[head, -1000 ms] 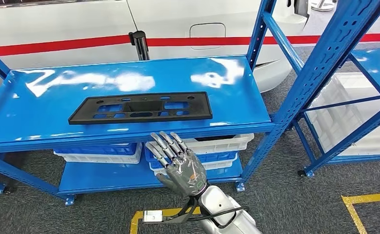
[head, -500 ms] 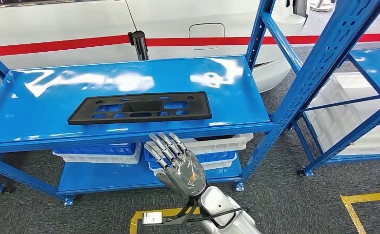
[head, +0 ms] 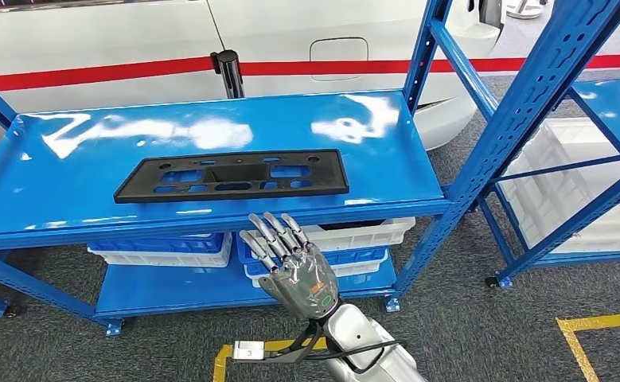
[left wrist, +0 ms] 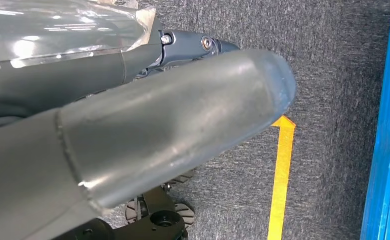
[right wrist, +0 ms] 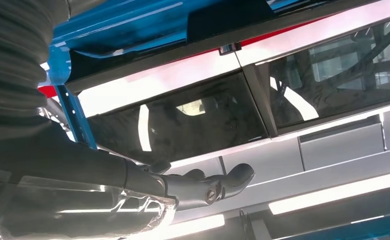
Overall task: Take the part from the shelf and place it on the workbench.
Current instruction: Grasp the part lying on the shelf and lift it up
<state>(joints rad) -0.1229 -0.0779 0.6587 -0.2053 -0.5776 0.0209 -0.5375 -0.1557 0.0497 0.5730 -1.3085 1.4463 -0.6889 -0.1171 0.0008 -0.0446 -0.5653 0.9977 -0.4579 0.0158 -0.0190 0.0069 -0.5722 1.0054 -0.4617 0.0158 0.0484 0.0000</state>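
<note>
I see the right hand (head: 297, 270) raised, empty, fingers spread, below the blue metal shelf (head: 68, 159); flat black plastic part (head: 232, 176) lies beyond its fingertips.

Empty right hand (head: 294, 267) below shelved part (head: 231, 176)

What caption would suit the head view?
Right hand open below the blue shelf, black part lying untouched.

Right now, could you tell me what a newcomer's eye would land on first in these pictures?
First, the long black part lying flat on the glossy blue shelf, near its front edge. Next, the right robot hand, fingers spread and empty, raised just below and in front of that edge. Behind the shelf stands a white car behind a red barrier belt.
</note>
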